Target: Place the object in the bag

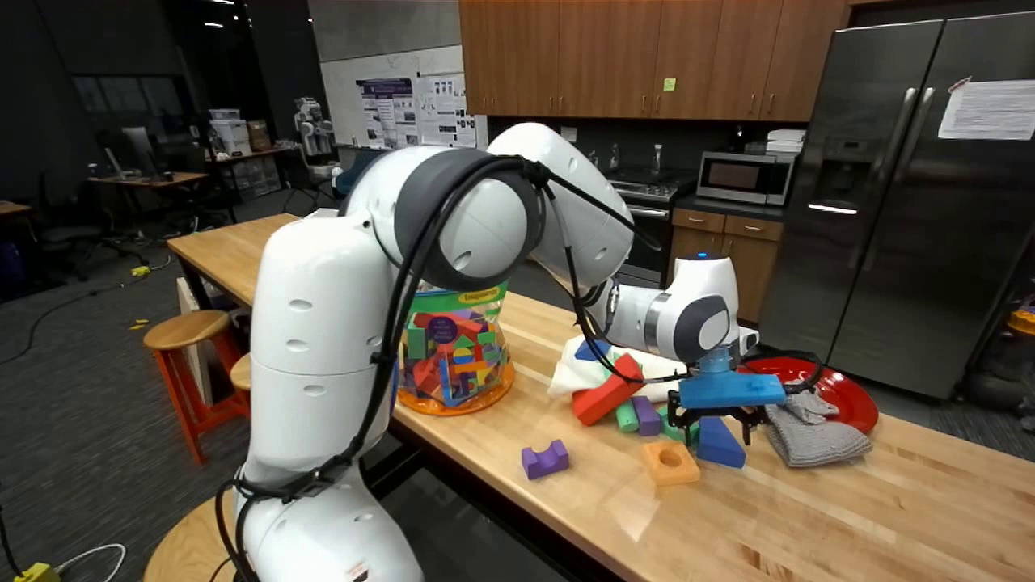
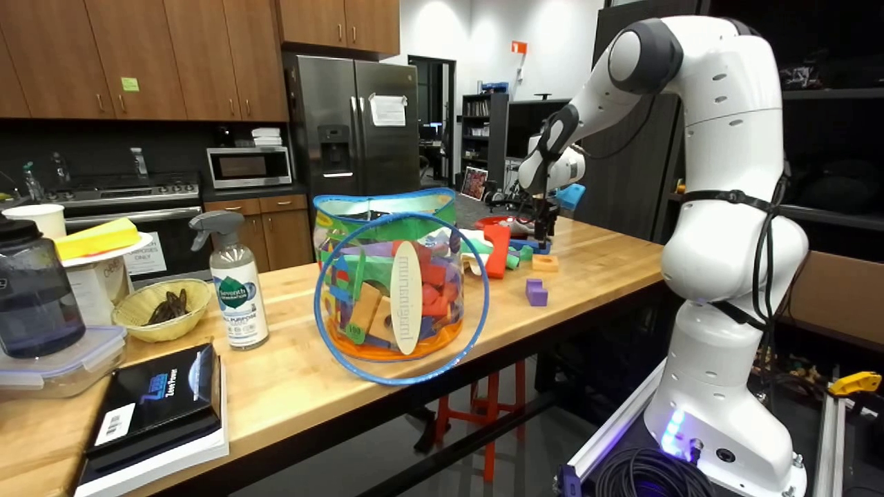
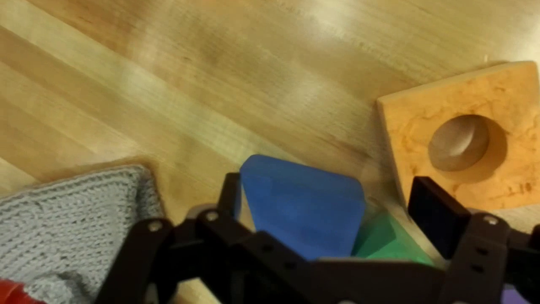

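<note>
One pincer (image 3: 331,202), wide | one blue block (image 3: 301,207) between jaws | one orange square (image 3: 407,139) | one toy-filled bag (image 2: 405,298)

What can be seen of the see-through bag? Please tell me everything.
The bag looks like clear plastic, with a green, blue-edged upper part, an orange base and a pale oval label marked Imaginarium. It stands upright on the wooden table, its round, blue-rimmed flap hanging down and its top apparently open. Colourful blocks show inside. The pincer does not touch it.
</note>
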Available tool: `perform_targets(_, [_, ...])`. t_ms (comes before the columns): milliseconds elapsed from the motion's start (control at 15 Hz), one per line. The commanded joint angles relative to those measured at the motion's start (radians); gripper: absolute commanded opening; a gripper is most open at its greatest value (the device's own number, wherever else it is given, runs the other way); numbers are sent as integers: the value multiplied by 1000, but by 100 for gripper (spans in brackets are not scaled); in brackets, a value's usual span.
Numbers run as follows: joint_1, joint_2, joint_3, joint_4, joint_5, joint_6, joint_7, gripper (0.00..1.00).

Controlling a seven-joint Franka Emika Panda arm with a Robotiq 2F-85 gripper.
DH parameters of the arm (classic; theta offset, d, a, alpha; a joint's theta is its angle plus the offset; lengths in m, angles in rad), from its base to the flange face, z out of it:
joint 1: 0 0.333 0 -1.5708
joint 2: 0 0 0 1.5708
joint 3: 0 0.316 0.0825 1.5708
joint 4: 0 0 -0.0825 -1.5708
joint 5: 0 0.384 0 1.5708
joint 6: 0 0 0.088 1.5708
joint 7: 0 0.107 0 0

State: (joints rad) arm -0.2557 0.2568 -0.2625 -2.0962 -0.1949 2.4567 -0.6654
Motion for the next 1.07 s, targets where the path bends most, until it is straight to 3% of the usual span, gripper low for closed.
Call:
perform_targets(0, [-48, 52, 24, 68, -4, 26, -62, 100])
perform_targets(1000, [-149, 171, 131, 188, 193, -44, -378, 100])
